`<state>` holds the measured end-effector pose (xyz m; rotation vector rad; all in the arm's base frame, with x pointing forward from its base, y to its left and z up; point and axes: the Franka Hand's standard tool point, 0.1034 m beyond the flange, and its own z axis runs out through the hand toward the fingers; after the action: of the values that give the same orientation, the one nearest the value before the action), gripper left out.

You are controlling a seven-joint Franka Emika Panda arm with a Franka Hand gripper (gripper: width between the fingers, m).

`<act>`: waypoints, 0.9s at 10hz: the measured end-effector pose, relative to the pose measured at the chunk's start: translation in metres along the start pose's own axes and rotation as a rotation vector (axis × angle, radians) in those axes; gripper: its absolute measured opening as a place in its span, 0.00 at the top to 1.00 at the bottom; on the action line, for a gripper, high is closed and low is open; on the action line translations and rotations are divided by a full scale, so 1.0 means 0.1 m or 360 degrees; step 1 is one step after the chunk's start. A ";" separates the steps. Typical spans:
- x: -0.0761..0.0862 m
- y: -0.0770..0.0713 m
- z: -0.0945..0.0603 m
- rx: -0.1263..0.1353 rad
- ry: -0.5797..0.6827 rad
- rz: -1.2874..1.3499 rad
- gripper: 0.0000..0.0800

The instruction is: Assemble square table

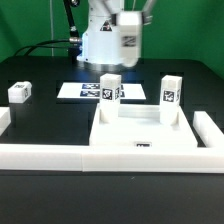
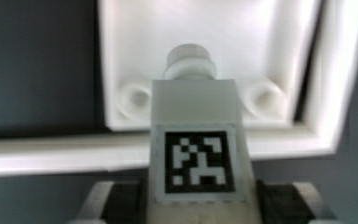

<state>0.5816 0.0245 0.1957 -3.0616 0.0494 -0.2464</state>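
On the far left of the black table (image 1: 50, 120), the left leg block (image 1: 20, 93) lies by itself, well apart from the others. Near it, the low white border wall (image 1: 45, 156) runs along the near side of the table, with short ends at the left and at the right. A bit farther back, the marker board (image 1: 82, 90) lies flat on the table.

Next comes the second leg block (image 1: 110, 92). It stands upright at the far left corner of the square table top (image 1: 140, 135). The table top is a white tray with a raised rim, and it sits just behind the border wall, right of the middle.

High above the table top, the end effector (image 1: 130, 20) looks blurry in the exterior view. In the wrist view its two fingers (image 2: 108, 198) sit on both sides of the held leg block (image 2: 197, 130), so it is holding that block. The block's tag faces the wrist camera and its round tip points down at the inside of the table top, between and beyond two round corner sockets.

On the right, the right leg block (image 1: 171, 95) stands upright at the far right corner of the table top.
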 end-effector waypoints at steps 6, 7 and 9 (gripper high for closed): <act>0.02 0.12 0.07 -0.0074 0.0666 -0.0037 0.64; -0.05 -0.20 0.27 -0.0013 0.0818 0.0038 0.64; -0.01 -0.57 0.69 0.0021 0.0801 0.0047 0.64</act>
<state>0.5928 0.0856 0.1313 -2.8971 0.1174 -0.9980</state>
